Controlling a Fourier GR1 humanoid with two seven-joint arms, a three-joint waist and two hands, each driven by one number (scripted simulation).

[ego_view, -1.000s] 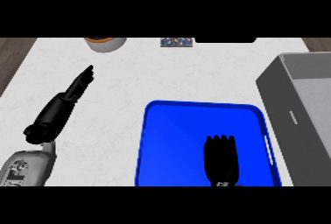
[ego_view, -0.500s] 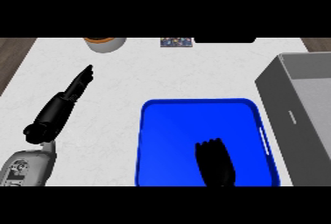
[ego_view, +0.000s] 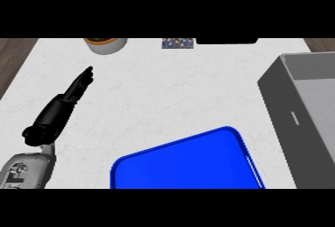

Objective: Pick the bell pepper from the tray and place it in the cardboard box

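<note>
Head view: glossy blue rectangular tray [ego_view: 189, 164] lying tilted and bare, grey open box [ego_view: 307, 115] just beside, no bell pepper visible anywhere. Left hand [ego_view: 78, 86] resting on white counter [ego_view: 177, 93], fingers straight; right hand out of sight, so grip unknown. Judged barely begun, placing not yet done.

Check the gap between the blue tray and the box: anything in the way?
Nothing visible: only counter lies between the tray and the box. No bell pepper shows on the tray, and the right hand is out of view.
</note>
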